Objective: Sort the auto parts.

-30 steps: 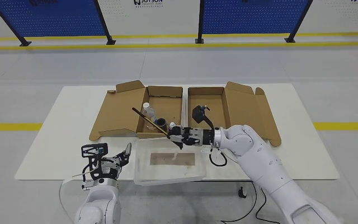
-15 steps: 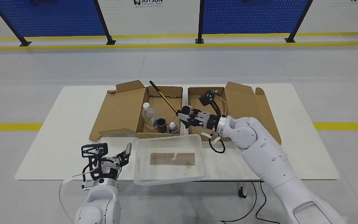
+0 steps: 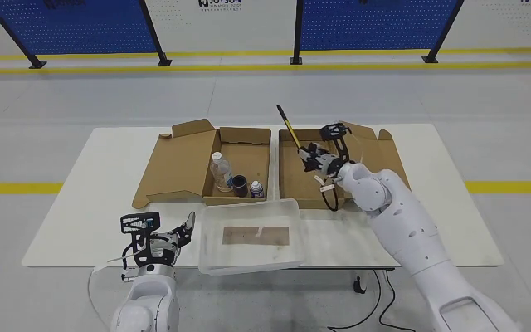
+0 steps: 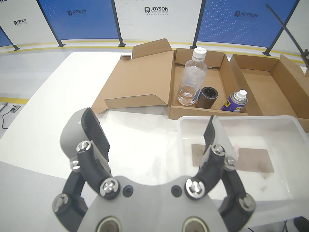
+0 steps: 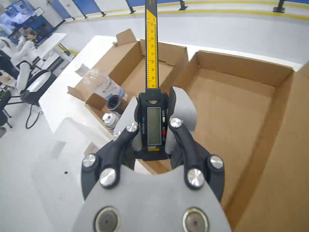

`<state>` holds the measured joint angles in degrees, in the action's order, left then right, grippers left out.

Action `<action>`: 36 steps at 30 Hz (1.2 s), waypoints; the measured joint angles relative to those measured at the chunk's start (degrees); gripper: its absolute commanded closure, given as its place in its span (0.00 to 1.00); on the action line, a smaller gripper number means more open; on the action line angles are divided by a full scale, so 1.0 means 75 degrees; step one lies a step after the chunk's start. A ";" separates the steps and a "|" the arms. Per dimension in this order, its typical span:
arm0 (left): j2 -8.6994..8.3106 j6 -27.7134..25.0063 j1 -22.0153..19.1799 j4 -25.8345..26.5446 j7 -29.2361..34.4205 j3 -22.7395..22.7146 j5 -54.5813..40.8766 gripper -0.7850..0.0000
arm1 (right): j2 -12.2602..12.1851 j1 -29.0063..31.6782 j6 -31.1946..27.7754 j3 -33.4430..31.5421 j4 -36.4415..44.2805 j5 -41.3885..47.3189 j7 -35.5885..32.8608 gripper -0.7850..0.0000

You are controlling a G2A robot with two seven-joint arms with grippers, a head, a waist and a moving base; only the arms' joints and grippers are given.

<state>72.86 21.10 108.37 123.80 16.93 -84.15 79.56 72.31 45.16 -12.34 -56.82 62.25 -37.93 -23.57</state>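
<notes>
Right now a digital caliper [image 5: 152, 78] is being held above the right box [image 5: 229, 112], just beyond the clear tray [image 4: 253, 119].

The caliper's display body is being clamped between the fingers of the right gripper [image 5: 154, 102], with its yellow-scaled beam being pointed up and away from the tray, over the box behind the tray's far right corner. The left gripper [image 4: 149, 119] is being held wide apart with nothing between its fingers, just beside the tray's left wall. A water bottle [image 4: 192, 78], a black cylinder [image 4: 208, 96] and a spray can [image 4: 235, 102] are being held in the left box [image 4: 207, 112], just behind the tray's far side. A brown card [image 4: 253, 160] is being held flat inside the tray.
</notes>
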 measured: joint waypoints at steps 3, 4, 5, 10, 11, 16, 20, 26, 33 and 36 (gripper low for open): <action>0.0000 0.0000 0.0000 0.0000 0.0000 0.0000 0.0000 0.00 | 0.0010 0.0037 0.0463 -0.0066 -0.0134 -0.0061 0.0031 1.00; 0.0000 0.0000 0.0000 0.0000 0.0000 0.0000 0.0000 0.00 | 0.0016 0.0041 0.0621 -0.0076 -0.0198 -0.0106 0.0028 1.00; 0.0000 0.0000 0.0000 0.0000 0.0000 0.0000 0.0000 0.00 | 0.0022 0.0036 0.0715 -0.0072 -0.0245 -0.0145 0.0003 1.00; 0.0000 0.0000 0.0000 0.0000 0.0000 0.0000 0.0000 0.00 | 0.0079 -0.0003 0.1123 -0.0015 -0.0486 -0.0267 -0.0072 1.00; 0.0000 0.0000 0.0000 0.0000 0.0000 0.0000 0.0000 0.00 | 0.0094 -0.0003 0.1163 -0.0004 -0.0530 -0.0240 -0.0080 1.00; 0.0000 0.0000 0.0000 0.0000 0.0000 0.0000 0.0000 0.00 | 0.0160 -0.0085 0.1493 0.0158 -0.0738 -0.0564 -0.0190 1.00; 0.0000 0.0000 0.0000 0.0000 0.0000 0.0000 0.0000 0.00 | 0.0221 -0.0085 0.1630 0.0187 -0.0907 -0.0494 -0.0151 0.81; 0.0000 0.0000 0.0000 0.0000 0.0000 0.0000 0.0000 0.00 | 0.0284 -0.0114 0.1547 0.0196 -0.1107 -0.0422 -0.0123 0.00; 0.0000 0.0000 0.0000 0.0000 0.0000 0.0000 0.0000 0.00 | 0.0323 -0.0112 0.1268 0.0170 -0.1116 -0.0428 0.0015 0.00; 0.0000 0.0000 0.0000 0.0000 0.0000 0.0000 0.0000 0.00 | 0.0324 -0.0070 0.1239 0.0086 -0.0962 -0.0432 0.0233 0.00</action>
<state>72.86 21.10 108.37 123.80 16.93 -84.15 79.56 74.74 44.63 -3.04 -56.18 55.03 -41.17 -21.82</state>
